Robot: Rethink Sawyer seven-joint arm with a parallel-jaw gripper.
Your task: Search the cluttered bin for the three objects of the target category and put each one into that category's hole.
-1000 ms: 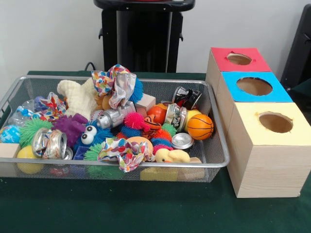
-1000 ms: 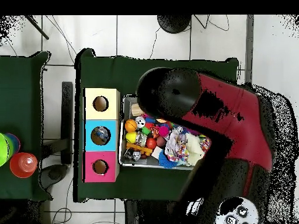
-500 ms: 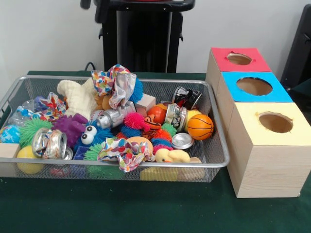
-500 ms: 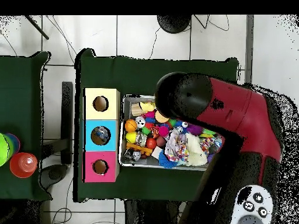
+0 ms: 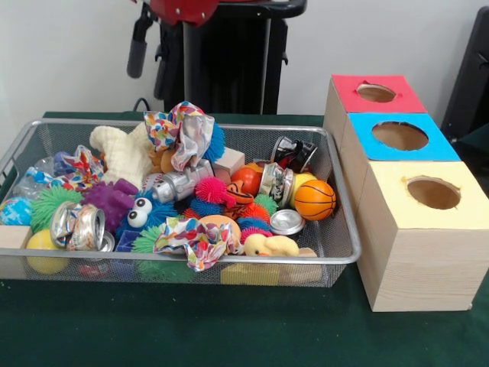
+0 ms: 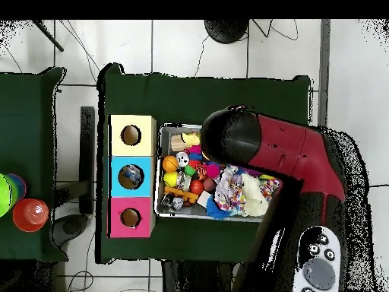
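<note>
The wire mesh bin (image 5: 348, 256) sits on the green table, full of mixed toys; it also shows in the overhead view (image 6: 159, 171). One see-through crumpled bottle (image 5: 29, 182) with a blue-white label lies at the bin's far left end, half under a paper wad. No other bottle shows. Three wooden boxes stand beside the bin, with holes in a red top (image 5: 376, 92), a blue top (image 5: 399, 135) and a yellow top (image 5: 433, 192). A red part of the arm (image 5: 183, 8) shows at the top edge. In the overhead view the arm (image 6: 292, 152) covers the bin's upper side. The gripper itself is partly in view.
The bin holds crushed metal cans (image 5: 76, 225), patterned paper wads (image 5: 195, 241), spiky rubber balls (image 5: 214, 189), a small basketball (image 5: 315, 199), a yellow duck (image 5: 271, 245) and a cream plush (image 5: 122, 153). The gripper's black fingers hang by the arm. In the overhead view something pale shows inside the blue box's hole (image 6: 131, 176).
The arm has shifted a little but is still over the bin in the overhead view. Its red part and black gripper fingers have come into the front view's top edge. The bin's contents have not moved.
</note>
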